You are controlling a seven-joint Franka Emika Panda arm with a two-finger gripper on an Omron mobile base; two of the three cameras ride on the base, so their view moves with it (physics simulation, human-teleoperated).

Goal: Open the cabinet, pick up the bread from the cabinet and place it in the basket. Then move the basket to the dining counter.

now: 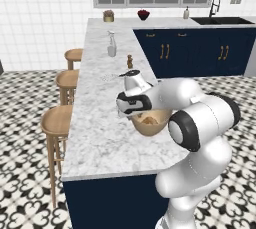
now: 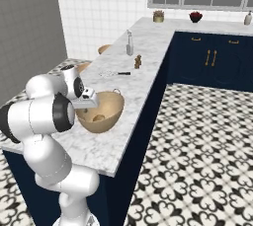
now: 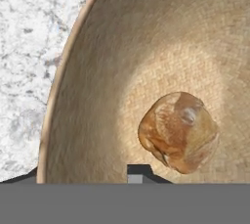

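The tan basket (image 1: 152,124) (image 2: 107,109) (image 3: 97,71) rests on the white marble dining counter (image 1: 100,138) (image 2: 141,84) (image 3: 24,47), close to its near end. The golden-brown bread (image 1: 148,120) (image 2: 99,118) (image 3: 178,132) lies at the bottom of it. My gripper (image 1: 131,116) (image 2: 87,108) (image 3: 83,176) points down at the basket's rim on the stool side. Its jaws straddle that rim: one fingertip (image 3: 139,171) is inside the basket, the other outside. A gap still shows between the inner finger and the wall. The cabinet is out of view.
Farther along the counter stand a spray bottle (image 1: 111,45) (image 2: 129,43) and a small brown pepper mill (image 1: 130,62) (image 2: 138,62), with a knife (image 2: 116,73) lying before them. Wooden stools (image 1: 56,120) line the counter's left side. Navy base cabinets (image 1: 200,53) fill the back.
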